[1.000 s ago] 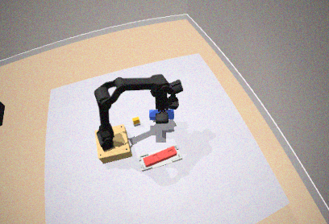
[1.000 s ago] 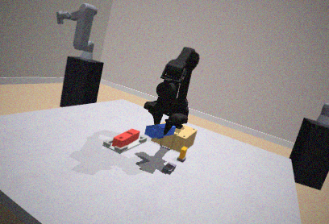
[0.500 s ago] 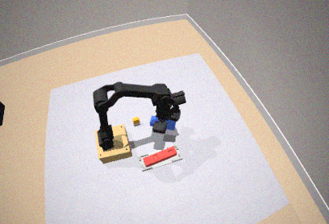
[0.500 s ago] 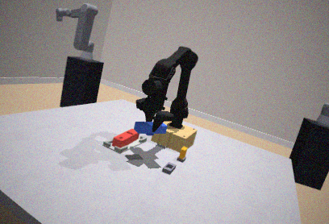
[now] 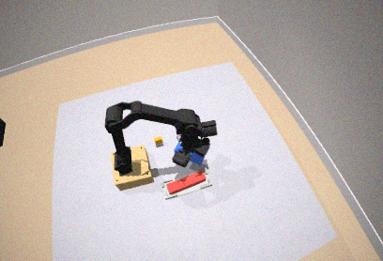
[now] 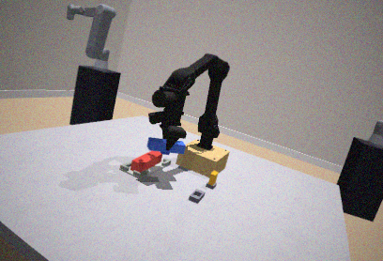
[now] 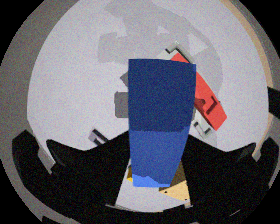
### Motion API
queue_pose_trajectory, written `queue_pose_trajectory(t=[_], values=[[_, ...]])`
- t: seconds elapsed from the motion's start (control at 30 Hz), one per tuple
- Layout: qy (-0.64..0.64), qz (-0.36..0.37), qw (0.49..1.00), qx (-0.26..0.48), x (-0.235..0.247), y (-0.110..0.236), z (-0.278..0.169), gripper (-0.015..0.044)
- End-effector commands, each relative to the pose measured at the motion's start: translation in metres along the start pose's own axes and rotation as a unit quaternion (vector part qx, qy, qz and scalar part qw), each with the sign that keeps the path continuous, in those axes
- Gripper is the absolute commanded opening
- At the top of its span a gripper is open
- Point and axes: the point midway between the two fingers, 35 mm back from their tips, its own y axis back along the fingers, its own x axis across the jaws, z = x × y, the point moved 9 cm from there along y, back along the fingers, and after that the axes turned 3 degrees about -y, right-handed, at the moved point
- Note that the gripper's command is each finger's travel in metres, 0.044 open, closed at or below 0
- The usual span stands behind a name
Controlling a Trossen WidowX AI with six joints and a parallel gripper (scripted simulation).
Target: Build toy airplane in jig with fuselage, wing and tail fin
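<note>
My gripper (image 5: 189, 155) (image 6: 171, 144) (image 7: 156, 133) is shut on the blue wing (image 5: 198, 159) (image 6: 156, 144) (image 7: 160, 96) and holds it in the air. It hangs just behind and above the red fuselage (image 5: 187, 182) (image 6: 146, 160) (image 7: 211, 100). The fuselage lies flat in the pale grey jig cradle (image 5: 169, 194) (image 6: 127, 167). The wing is apart from the fuselage. The small yellow tail fin (image 5: 159, 140) (image 6: 213, 178) stands on the white mat near the arm's base.
The arm's tan base block (image 5: 136, 176) (image 6: 208, 159) stands right beside the jig. A small grey holder (image 6: 197, 195) lies on the mat in front of the fin. Black pedestals (image 6: 94, 96) (image 6: 361, 176) stand off the mat, one bearing a grey arm (image 6: 99, 27).
</note>
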Motion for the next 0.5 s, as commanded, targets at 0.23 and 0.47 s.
queue_pose_trajectory(t=[0.23, 0.47], values=[[-0.095, 0.002, 0.995, -0.001, -0.032, -0.005, 0.011, 0.0000], [-0.158, 0.001, 0.987, -0.001, -0.054, -0.009, 0.016, 0.0000]])
